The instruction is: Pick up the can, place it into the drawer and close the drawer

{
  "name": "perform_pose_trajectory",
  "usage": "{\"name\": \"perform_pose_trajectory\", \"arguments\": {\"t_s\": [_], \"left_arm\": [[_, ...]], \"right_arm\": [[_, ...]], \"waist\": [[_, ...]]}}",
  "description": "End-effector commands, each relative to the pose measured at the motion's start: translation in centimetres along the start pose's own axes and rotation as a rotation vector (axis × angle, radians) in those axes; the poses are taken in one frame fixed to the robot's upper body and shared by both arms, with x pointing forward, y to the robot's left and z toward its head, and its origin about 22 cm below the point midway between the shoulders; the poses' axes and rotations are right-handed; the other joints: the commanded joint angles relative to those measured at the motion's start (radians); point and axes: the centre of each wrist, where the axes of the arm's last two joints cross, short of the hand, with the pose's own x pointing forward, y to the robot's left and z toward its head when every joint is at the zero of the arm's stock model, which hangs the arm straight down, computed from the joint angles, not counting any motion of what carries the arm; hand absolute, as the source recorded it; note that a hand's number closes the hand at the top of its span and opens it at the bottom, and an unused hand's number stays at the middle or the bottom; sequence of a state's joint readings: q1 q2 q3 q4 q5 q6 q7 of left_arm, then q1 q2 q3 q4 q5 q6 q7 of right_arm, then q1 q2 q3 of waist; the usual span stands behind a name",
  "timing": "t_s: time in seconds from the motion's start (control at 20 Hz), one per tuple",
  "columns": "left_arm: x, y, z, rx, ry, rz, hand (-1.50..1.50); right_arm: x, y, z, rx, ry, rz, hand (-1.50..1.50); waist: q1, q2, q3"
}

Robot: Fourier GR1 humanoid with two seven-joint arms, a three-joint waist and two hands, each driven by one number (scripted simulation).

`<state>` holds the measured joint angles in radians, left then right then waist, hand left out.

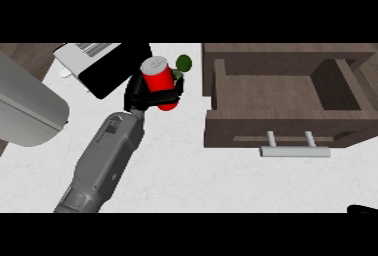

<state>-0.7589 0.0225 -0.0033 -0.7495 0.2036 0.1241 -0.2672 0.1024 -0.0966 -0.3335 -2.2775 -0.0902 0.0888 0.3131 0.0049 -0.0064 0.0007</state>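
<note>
A red can (158,79) with a grey top is in the upper middle of the head view, left of the drawer. My left hand (148,98) is curled round its lower part, hiding some of it. I cannot tell whether the can still touches the white counter (192,170). The wooden drawer (280,127) stands pulled out at the right, its inside bare, with a grey bar handle (295,151) on its front. Only a black sliver of my right hand (362,209) shows at the lower right corner.
A green object (184,62) lies just behind the can. A black and white appliance (103,65) sits at the upper left. A large grey rounded object (26,110) fills the left edge. Wooden cabinet wall (288,50) runs behind the drawer.
</note>
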Motion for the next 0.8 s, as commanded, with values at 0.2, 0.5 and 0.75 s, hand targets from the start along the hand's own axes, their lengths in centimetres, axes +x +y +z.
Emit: {"name": "perform_pose_trajectory", "arguments": {"t_s": [0.2,0.5,0.75], "left_arm": [[9.3,-5.7,-3.3,-0.047,-0.047,0.007,1.5],[14.8,-9.3,-4.3,-0.053,-0.054,-0.037,1.5],[18.8,-11.5,-5.5,-0.071,-0.024,-0.056,1.5]], "right_arm": [[-2.2,0.0,-0.2,0.024,0.005,0.008,-1.5],[0.8,0.2,0.1,0.029,-0.01,0.008,-1.5],[0.3,0.0,-1.0,-0.005,-0.01,-0.004,-1.5]], "waist": [[-0.015,0.005,0.0],[-0.022,0.006,0.0],[-0.02,0.007,0.0]]}}
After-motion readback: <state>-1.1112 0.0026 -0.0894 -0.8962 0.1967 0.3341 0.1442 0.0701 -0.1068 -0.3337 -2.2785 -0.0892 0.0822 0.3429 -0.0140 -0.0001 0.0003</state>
